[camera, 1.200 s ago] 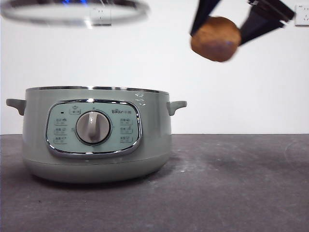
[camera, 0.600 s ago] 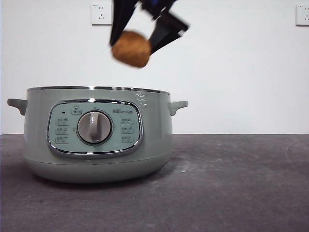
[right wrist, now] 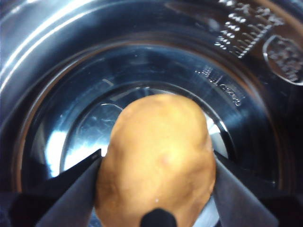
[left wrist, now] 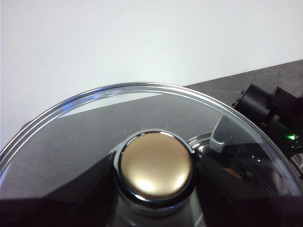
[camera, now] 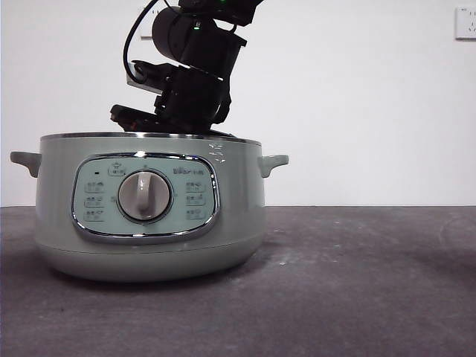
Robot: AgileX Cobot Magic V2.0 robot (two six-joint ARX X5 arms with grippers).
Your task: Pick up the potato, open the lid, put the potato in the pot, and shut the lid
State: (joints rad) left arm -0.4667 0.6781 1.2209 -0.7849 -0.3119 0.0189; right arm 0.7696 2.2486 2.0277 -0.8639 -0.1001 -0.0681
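Right tool grips potato inside pot.

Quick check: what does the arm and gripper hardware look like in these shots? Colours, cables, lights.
In the front view the arm over the pale sage-green pot is matte black, blocky under a cylindrical joint, with a black cable looping off it and a small green light up top. The right gripper has two flat, dark grey-black jaws. The left wrist view shows boxy black arm housings with another green light.

Robot test bench in a lab-like room: a dark grey table against a bare white wall with a socket plate, and one kitchen appliance, the pot, staged alone
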